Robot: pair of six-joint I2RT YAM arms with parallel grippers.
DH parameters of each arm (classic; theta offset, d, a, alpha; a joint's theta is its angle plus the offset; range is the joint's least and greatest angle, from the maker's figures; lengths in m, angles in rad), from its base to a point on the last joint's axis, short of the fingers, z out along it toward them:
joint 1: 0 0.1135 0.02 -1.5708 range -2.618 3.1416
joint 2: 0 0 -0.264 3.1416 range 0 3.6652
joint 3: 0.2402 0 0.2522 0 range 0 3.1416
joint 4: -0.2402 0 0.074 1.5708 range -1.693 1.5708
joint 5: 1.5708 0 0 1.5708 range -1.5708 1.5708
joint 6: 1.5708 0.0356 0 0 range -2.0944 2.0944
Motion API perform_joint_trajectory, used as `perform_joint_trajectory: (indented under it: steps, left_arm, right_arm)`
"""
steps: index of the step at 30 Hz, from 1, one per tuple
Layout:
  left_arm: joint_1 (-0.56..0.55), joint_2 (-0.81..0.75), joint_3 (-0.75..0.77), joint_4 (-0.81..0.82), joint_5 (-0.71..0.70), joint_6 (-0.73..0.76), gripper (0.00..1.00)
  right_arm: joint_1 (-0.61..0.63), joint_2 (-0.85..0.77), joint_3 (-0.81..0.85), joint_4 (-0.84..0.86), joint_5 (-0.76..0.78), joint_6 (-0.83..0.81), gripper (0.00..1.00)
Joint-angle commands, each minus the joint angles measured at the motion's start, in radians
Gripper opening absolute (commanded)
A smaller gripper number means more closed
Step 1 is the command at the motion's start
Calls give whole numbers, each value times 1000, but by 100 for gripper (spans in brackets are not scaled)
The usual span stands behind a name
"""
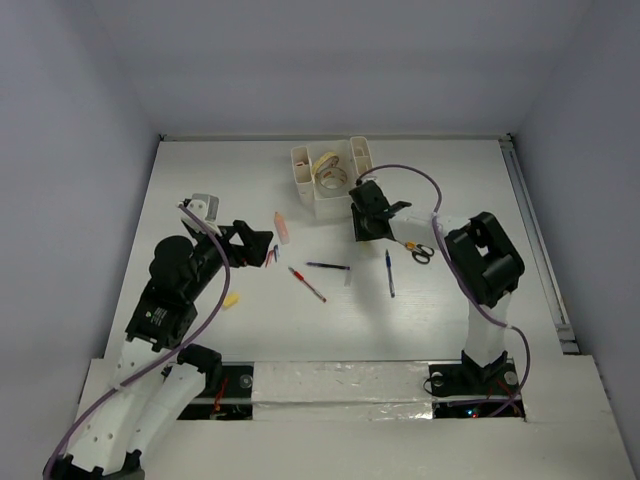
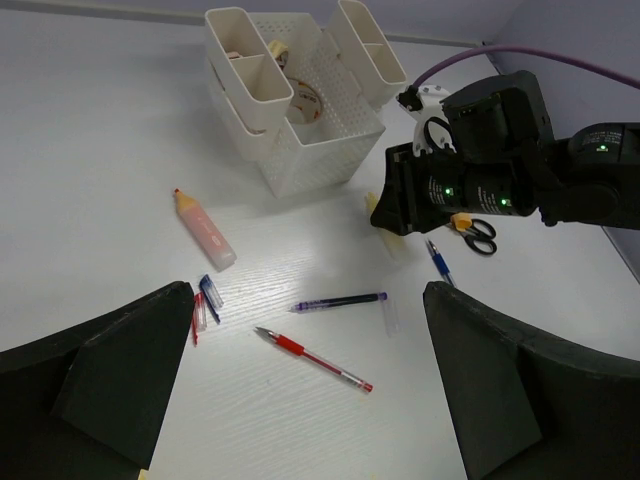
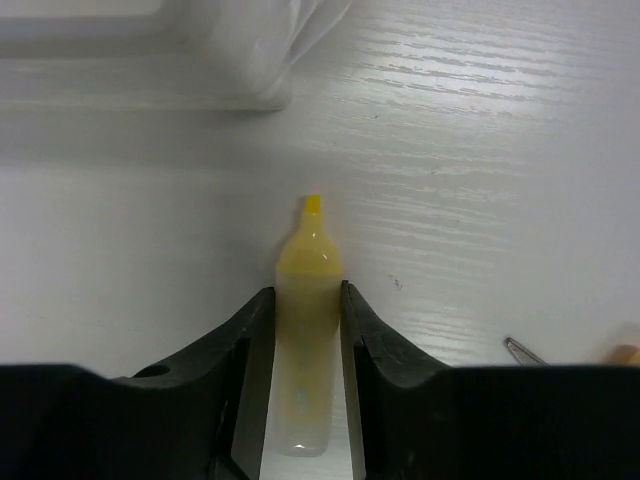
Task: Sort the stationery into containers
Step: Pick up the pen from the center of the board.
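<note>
My right gripper [image 3: 305, 293] is down on the table beside the white organizer [image 1: 305, 172], shut on a yellow stubby stick [image 3: 308, 300] with both fingers pressed against its sides. From above, this gripper [image 1: 366, 232] is just in front of the organizer's right corner. Further left, my left gripper [image 1: 262, 248] hangs open and holds nothing. Below its fingers [image 2: 150, 350] lie a red pen [image 2: 313, 358] and a dark pen [image 2: 340, 301]. A pink stick [image 2: 205, 230] lies left of the organizer [image 2: 330, 150], which holds tape rolls [image 1: 330, 168].
A blue pen [image 1: 389, 273] and small scissors [image 1: 421, 252] lie right of the right gripper. Red and blue pen caps [image 2: 203, 305] sit by the left finger, and a clear cap [image 2: 390, 317] near the dark pen. A small yellow item [image 1: 231, 299] lies at the near left.
</note>
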State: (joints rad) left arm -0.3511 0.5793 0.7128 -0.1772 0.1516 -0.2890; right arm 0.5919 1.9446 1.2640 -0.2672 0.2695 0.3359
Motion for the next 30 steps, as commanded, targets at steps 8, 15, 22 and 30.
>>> perform_joint_trajectory:
  steps: [8, 15, 22, 30]
  left_arm:
    - [6, 45, -4, 38, 51, 1, 99]
    - [6, 134, -12, 70, 196, 2, 95]
    - [6, 200, -10, 81, 256, 5, 92]
    - [6, 197, -9, 88, 224, 1, 90]
  right_arm:
    - [9, -119, -63, 80, 48, 9, 11]
    - [78, -374, -153, 193, -52, 14, 10]
    - [196, -403, -128, 407, -164, 141, 11]
    - [306, -316, -26, 546, -170, 202, 14]
